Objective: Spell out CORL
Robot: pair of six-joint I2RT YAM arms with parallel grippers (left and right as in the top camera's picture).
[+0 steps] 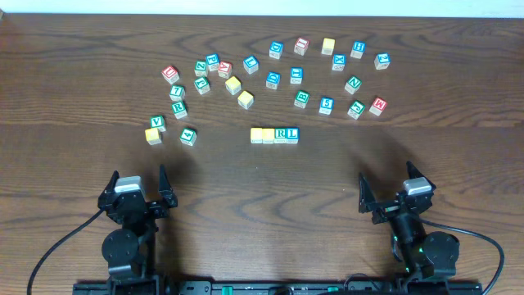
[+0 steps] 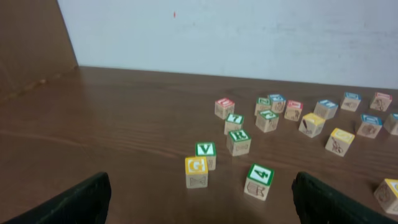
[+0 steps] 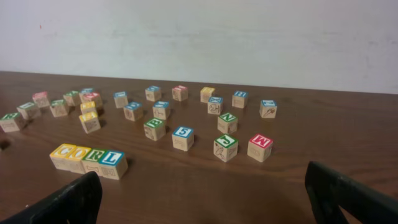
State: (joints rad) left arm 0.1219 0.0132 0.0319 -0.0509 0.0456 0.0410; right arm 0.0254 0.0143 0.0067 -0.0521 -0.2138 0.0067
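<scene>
Plainly, the row of four small wooden alphabet cubes (image 1: 274, 134) lies near the middle of the dark brown wooden table (image 1: 262, 188), its cubes touching side to side in one straight line. From the left it runs: two yellow-topped wooden cubes (image 1: 262, 135), a white-faced wooden cube with a green R (image 1: 281, 133), and a wooden cube with a blue L (image 1: 293, 133). In the right wrist view the tops read C, O, R, L.

The row stands free on every side. Beyond it, towards the white wall (image 3: 199, 37), a loose arc of scattered wooden letter and number cubes (image 1: 274, 78) spreads across the table. The closest are a yellow-topped cube (image 1: 245, 99) and a green-topped letter cube, both apart from the row. A yellow G cube (image 1: 153, 136) and a green 4 cube (image 1: 188, 136) sit well off to the row's left.

In front of the row a wide band of bare wood runs across the table to the near edge, where both arms sit. The left gripper (image 1: 137, 180) is at the near left, jaws spread wide and holding nothing, with the G cube straight ahead of it. The right gripper (image 1: 387, 182) is at the near right, jaws likewise wide and holding nothing, with open table ahead as far as a red-topped M cube (image 1: 377, 105). In the left wrist view a brown board (image 2: 31, 43) stands at the table's left side.
</scene>
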